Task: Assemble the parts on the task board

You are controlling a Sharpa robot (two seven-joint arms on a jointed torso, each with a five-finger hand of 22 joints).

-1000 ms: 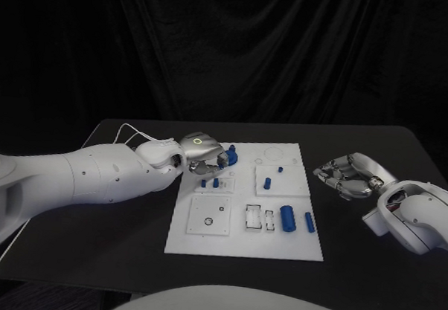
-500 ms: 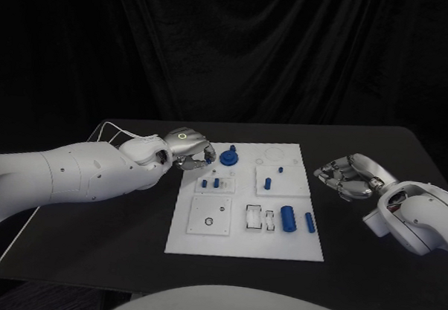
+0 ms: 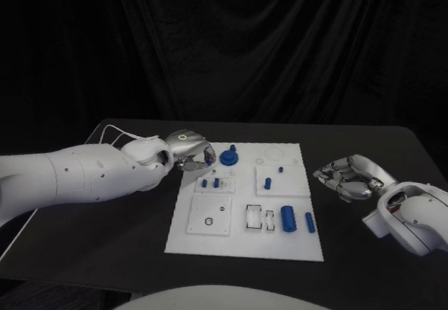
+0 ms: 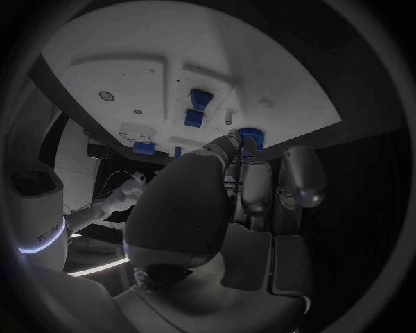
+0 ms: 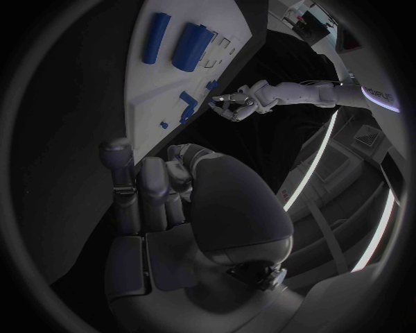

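Head view: my left hand (image 3: 192,152) sits at the white board's (image 3: 239,242) far left edge, fingers curled beside a blue part (image 3: 230,156); whether they hold it, I cannot tell. My right hand (image 3: 348,176), fingers curled in on nothing, hovers over open worktop (image 3: 363,267) off the board's right edge.

Left wrist view: my fingers (image 4: 256,186) reach the board edge by the blue part (image 4: 249,134).

The task board (image 3: 239,235) looks like matt white plastic on a matt black table (image 3: 97,239).

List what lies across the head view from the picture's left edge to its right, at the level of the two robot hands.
Left arm → left robot hand → blue part standing at the board's far left → white task board → bare black table → right robot hand → right arm.
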